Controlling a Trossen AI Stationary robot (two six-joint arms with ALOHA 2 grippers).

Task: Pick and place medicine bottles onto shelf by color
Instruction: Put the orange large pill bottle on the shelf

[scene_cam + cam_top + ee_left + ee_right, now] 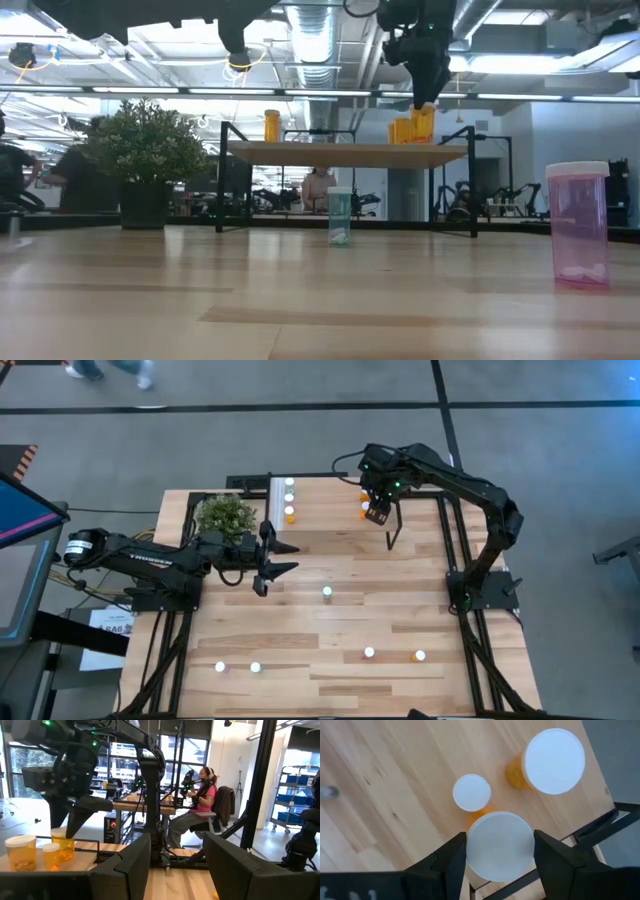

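Orange bottle [499, 845] clamped by right gripper [500, 851] at shelf [395, 780] edge beside two orange bottles [553, 761]; best lowered straight, released only once seated. Left gripper [283, 558] part open, empty, near table [400, 620] middle

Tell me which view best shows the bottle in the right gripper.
The right wrist view: the orange bottle fills the space between the right gripper's fingers. The left wrist view shows it side-on, the low view shows most of it, and the high view shows almost nothing.
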